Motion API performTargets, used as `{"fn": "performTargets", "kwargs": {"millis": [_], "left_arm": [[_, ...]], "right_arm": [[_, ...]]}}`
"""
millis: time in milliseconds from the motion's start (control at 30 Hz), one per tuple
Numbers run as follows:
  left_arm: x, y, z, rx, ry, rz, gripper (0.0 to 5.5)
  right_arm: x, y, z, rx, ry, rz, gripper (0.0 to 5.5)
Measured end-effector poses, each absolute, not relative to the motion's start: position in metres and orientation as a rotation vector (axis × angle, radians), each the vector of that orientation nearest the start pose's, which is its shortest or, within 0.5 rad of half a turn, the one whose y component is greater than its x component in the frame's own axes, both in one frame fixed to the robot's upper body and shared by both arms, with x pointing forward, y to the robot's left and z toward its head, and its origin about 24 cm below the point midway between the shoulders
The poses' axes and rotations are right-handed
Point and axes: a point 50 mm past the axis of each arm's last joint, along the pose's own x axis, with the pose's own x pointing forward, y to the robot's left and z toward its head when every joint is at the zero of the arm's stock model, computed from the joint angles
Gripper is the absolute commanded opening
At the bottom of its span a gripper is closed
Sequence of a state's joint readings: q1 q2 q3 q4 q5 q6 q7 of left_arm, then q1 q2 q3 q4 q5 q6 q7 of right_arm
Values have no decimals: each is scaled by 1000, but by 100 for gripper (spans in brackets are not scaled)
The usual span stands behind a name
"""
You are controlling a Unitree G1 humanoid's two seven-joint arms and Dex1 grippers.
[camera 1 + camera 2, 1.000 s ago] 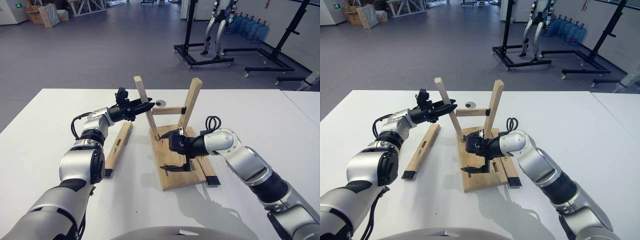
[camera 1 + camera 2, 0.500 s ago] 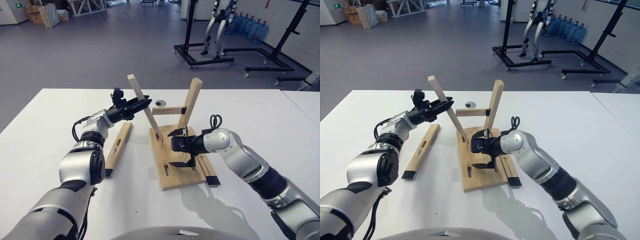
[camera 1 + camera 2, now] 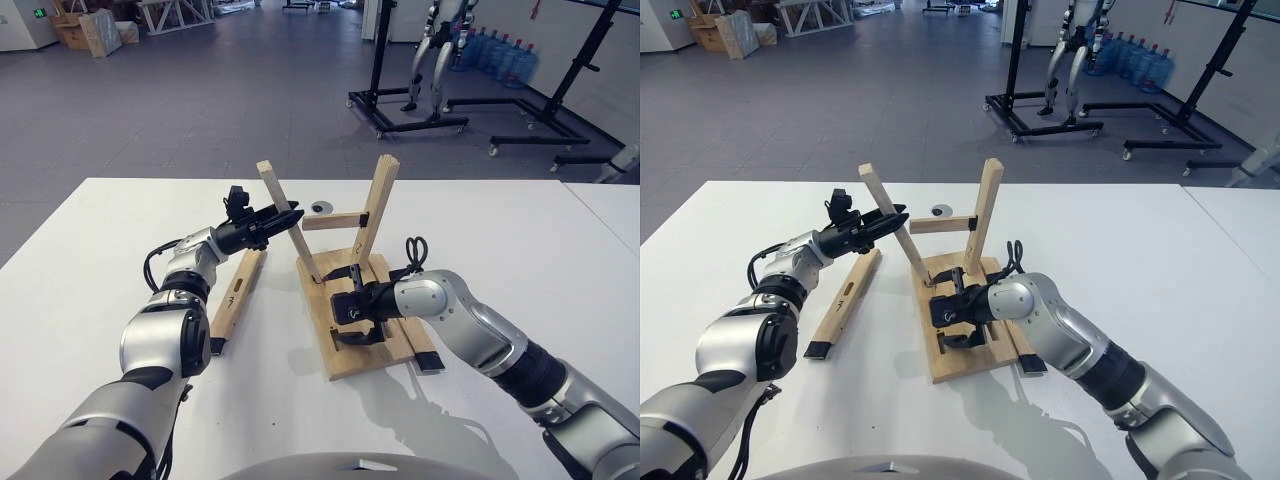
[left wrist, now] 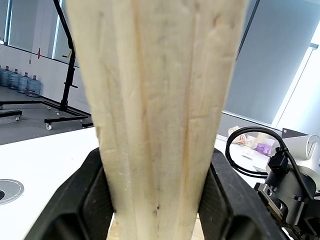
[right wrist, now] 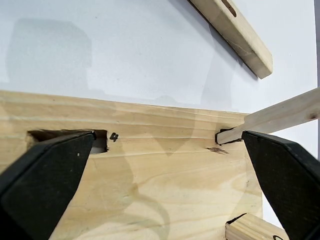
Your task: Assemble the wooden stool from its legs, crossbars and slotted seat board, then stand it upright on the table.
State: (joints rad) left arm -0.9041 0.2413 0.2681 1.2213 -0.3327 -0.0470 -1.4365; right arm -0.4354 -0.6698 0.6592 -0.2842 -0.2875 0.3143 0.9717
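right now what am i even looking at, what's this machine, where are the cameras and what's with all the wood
It's a humanoid robot with two arms, each ending in two fingers. The two wide pictures come from cameras in its head, looking down over its arms at a white table. The two close-ups come from a camera on each wrist. On the table lies a slotted seat board. Two stool legs rise tilted from it, with a crossbar between them. The left fingers are closed on the left leg; the right leg stands free. The right fingers are spread open over the board. One loose leg lies on the table left of the board, another piece along the board's right edge.
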Motion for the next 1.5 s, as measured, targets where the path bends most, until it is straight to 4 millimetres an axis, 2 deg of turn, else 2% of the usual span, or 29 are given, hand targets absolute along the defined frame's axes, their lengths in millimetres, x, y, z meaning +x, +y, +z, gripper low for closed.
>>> {"fn": "performTargets", "kwargs": {"millis": [333, 500, 700, 1500], "left_arm": [[359, 154, 99, -380, -56, -1232, 202], [356, 149, 94, -395, -60, -1245, 202], [355, 146, 95, -413, -70, -1259, 202], [354, 146, 95, -383, -64, -1281, 202]], "right_arm": [[240, -111, 94, -1221, 244, 1371, 540], [242, -109, 94, -1183, 272, 1360, 540], [244, -104, 96, -1022, 332, 1355, 540], [246, -104, 97, -1000, 353, 1361, 540]]}}
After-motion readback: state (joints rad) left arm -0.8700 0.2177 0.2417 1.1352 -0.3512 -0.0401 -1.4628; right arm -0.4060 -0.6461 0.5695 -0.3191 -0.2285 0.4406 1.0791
